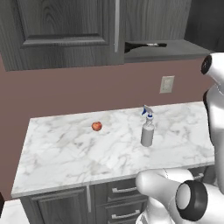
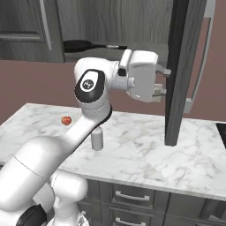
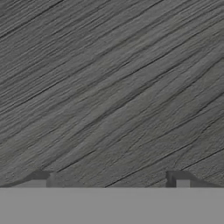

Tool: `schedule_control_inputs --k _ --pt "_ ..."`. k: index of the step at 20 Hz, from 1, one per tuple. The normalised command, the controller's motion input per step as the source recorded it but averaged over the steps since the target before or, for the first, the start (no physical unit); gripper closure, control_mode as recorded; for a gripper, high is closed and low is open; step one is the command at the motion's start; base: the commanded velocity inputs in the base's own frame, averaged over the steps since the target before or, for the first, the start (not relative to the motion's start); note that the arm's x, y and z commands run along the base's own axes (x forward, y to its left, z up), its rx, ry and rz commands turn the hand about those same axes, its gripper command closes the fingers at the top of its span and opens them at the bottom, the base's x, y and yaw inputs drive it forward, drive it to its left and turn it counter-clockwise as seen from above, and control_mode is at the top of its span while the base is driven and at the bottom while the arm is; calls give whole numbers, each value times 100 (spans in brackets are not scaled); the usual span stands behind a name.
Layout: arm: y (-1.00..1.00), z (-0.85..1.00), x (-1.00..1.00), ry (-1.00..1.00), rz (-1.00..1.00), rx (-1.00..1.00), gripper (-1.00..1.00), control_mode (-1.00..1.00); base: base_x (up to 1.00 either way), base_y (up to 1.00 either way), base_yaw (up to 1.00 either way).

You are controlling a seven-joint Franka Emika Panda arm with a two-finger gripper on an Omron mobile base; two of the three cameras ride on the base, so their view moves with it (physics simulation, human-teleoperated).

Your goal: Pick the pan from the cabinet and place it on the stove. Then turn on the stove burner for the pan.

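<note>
The pan (image 1: 144, 45) lies on the bottom shelf of the open cabinet (image 1: 166, 51), black, with its long handle pointing right. From the right base view the pan (image 2: 88, 45) sits behind the arm. The cabinet's open door (image 2: 177, 66) stands edge-on, its silver bar handle (image 2: 201, 57) on the far side. My gripper (image 2: 163, 82) is open, its fingers right against the door's inner face. In the hand view the gripper (image 3: 109, 181) has its tips wide apart with only grey wood grain (image 3: 109, 87) close ahead. A black sliver of the stove (image 2: 222, 132) shows at the right edge.
A white marble counter (image 1: 65, 148) runs below the cabinet. On it are a small red apple (image 1: 96, 126) and a grey spray bottle (image 1: 147, 131). The cabinet's left door (image 1: 61, 26) is shut. A wall socket (image 1: 166, 84) sits on the brown wall. Drawers (image 2: 132, 196) lie under the counter.
</note>
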Motion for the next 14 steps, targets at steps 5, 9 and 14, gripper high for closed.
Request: schedule_control_inputs --k 5,9,14 --pt "49 0 -5 -12 5 15 -100 -100 0 0 0" --pt "82 0 0 -15 9 11 -100 -100 0 0 0" --pt "100 0 0 -18 14 8 -100 -100 0 0 0"
